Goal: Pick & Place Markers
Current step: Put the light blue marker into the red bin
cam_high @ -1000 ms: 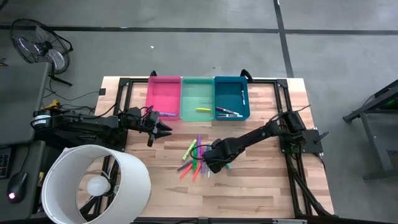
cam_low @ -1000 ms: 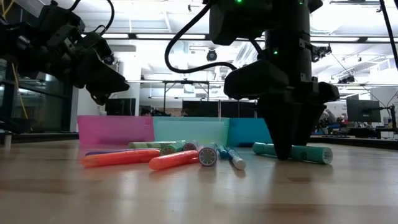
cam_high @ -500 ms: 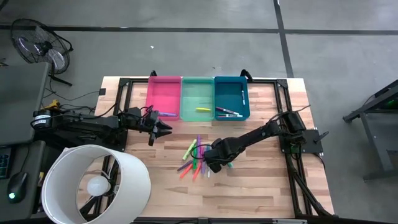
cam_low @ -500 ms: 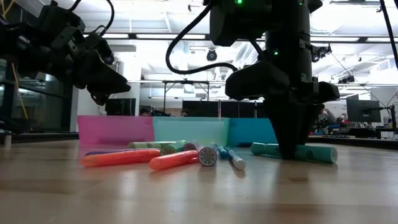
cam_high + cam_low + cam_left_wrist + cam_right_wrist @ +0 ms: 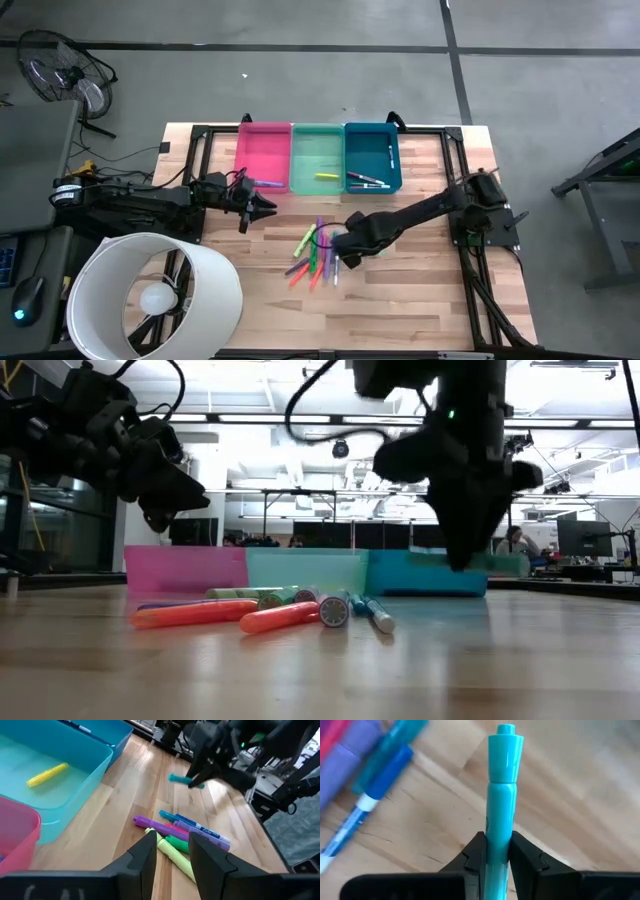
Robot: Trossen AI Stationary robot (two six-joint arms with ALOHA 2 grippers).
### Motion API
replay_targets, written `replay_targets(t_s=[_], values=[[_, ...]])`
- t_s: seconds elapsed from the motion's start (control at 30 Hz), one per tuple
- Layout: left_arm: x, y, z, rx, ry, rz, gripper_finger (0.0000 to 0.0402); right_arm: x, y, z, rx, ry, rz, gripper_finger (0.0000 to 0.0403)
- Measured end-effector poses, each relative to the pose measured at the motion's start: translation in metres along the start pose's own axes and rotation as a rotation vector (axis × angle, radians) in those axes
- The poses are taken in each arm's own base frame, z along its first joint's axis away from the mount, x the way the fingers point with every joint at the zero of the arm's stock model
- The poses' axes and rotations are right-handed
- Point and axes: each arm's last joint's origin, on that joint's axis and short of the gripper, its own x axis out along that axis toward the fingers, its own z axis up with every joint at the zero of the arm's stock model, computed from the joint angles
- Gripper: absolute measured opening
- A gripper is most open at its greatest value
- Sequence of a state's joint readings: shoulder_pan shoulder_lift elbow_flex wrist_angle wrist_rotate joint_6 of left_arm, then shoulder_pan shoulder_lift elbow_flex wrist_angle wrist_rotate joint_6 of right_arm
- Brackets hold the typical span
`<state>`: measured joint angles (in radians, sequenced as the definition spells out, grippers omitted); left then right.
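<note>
A pile of markers (image 5: 315, 252) in green, purple, orange, pink and blue lies on the wooden table near its middle; the low view shows it as the pile (image 5: 290, 610). My right gripper (image 5: 353, 243) hangs above the pile's right side, shut on a teal marker (image 5: 501, 790). My left gripper (image 5: 262, 203) hovers open at the near edge of the pink bin (image 5: 263, 155) and holds nothing; its wrist view looks past its gripper (image 5: 170, 842) toward the pile (image 5: 175, 837). A yellow marker (image 5: 326, 176) lies in the green bin (image 5: 317, 150). My right gripper pinches the teal marker's barrel (image 5: 499, 835) between its two fingers (image 5: 475, 854). The fingers come from above, pointing down, and lie across the marker. The marker is lifted clear of the table and sits about level, its capped end (image 5: 506, 732) sticking out beyond the fingers.
The blue bin (image 5: 372, 140) at the far edge holds several markers (image 5: 368, 181). A purple marker (image 5: 268, 183) lies at the pink bin's near right corner. A large white round lamp shade (image 5: 150, 295) stands off the table's near left corner. Bare wood lies near and right of the pile.
My right gripper has risen from the table with the teal marker and drifted a little toward the far right. The marker, which lay on the wood beside the pile, is now lifted clear. My left arm has kept still.
</note>
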<state>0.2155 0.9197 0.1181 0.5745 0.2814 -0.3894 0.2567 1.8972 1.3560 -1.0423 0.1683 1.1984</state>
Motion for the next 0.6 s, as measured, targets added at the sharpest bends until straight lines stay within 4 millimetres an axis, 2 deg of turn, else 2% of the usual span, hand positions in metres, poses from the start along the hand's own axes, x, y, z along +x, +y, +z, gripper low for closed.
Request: replay_targets(t_s=[0.13, 0.3, 0.43, 0.6], values=[[0.001, -0.003, 0.006, -0.054, -0.018, -0.032, 0.0111, -0.025, -0.009, 0.005, 0.027, -0.131, 0.042, 0.0052], [0.007, -0.016, 0.040, -0.013, -0.102, -0.120, 0.0111, -0.054, -0.022, 0.015, 0.042, -0.308, 0.093, 0.0052], [0.015, -0.025, 0.067, 0.048, -0.160, -0.141, 0.0111, -0.073, -0.036, 0.032, 0.003, -0.427, 0.123, 0.0052], [0.031, -0.030, 0.092, 0.073, -0.178, -0.145, 0.0111, -0.099, -0.056, 0.062, -0.069, -0.590, 0.174, 0.0052]])
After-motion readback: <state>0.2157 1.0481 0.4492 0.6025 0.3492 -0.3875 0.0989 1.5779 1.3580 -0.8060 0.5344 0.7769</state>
